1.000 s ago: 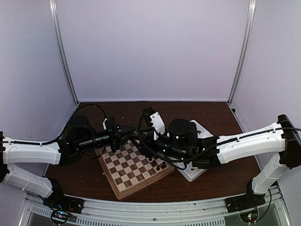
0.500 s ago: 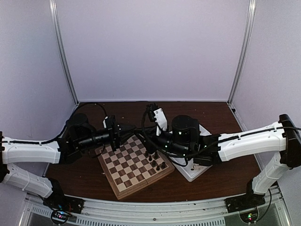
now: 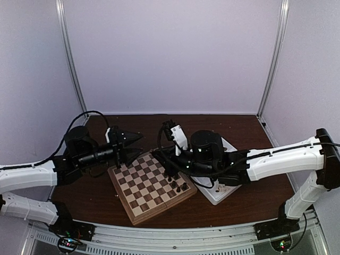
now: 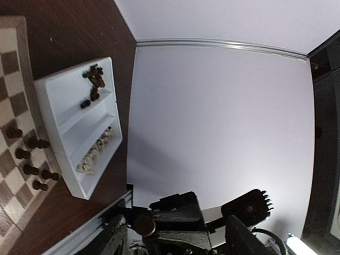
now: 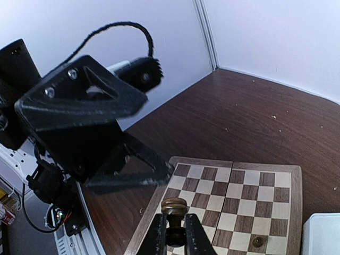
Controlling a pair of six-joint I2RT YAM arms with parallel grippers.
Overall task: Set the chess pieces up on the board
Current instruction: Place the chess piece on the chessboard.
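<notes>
dark wood table (image 3: 106, 125), lilac walls | right gripper (image 5: 174, 238) clamped on a dark piece (image 5: 174, 207), hanging over the board (image 3: 151, 186) | left gripper (image 3: 132, 146) spread, empty, off the board's far-left corner | piece looks light, stiff, kinda slick, so pinch the waist

Soft, even light fills the enclosure: the pale walls (image 3: 170, 53) glow faintly lilac, the dark counter (image 3: 244, 133) stays dim, and shadows are weak. The board (image 3: 143, 191) reads clearly, its checks distinct. Both wrist views bow at their edges.
</notes>
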